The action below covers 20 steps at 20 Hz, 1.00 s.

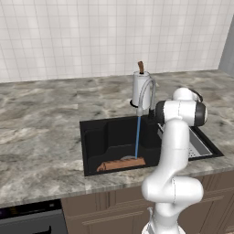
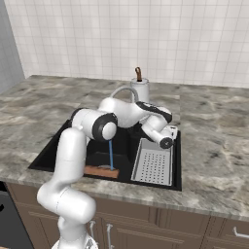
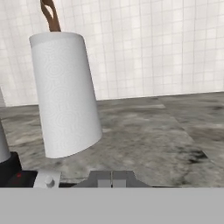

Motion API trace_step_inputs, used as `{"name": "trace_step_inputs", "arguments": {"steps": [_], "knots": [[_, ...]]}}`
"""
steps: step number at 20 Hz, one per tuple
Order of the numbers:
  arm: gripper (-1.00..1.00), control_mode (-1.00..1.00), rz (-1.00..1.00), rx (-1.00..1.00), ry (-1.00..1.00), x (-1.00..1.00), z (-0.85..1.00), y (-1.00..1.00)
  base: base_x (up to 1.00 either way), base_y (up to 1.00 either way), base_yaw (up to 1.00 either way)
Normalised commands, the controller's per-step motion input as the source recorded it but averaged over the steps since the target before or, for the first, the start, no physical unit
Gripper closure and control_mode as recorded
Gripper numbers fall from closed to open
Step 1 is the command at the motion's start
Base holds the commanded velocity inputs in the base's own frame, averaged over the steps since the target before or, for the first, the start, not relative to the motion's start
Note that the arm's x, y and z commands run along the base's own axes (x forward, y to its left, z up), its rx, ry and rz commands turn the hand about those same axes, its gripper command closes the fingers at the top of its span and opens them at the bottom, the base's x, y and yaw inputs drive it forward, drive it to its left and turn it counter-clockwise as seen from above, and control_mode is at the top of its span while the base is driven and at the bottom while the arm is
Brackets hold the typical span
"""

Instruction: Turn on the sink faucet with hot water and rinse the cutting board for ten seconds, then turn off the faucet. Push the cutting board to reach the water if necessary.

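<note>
Cutting board flat on the sink floor at the front, water striking near its right end. Gripper clenched on nothing beside the faucet base. Risk ahead: bumping the paper towel roll, or shoving the handle wrong and leaving water running.

White arm bent forward, wrist low, claw closed
</note>
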Motion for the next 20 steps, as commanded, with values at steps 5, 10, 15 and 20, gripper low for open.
{"name": "trace_step_inputs", "arguments": {"steps": [5,10,15,20], "knots": [[1.00,-1.00,0.11,0.00,0.00,0.00,0.00,-0.08,0.00,0.00,0.00],[1.00,-1.00,0.20,0.00,0.00,0.00,0.00,-0.06,0.00,0.00,0.00],[1.00,-1.00,0.22,0.00,0.00,0.00,0.00,-0.02,0.00,0.00,0.00],[1.00,-1.00,0.23,0.00,0.00,0.00,0.00,-0.03,0.00,0.00,0.00]]}}
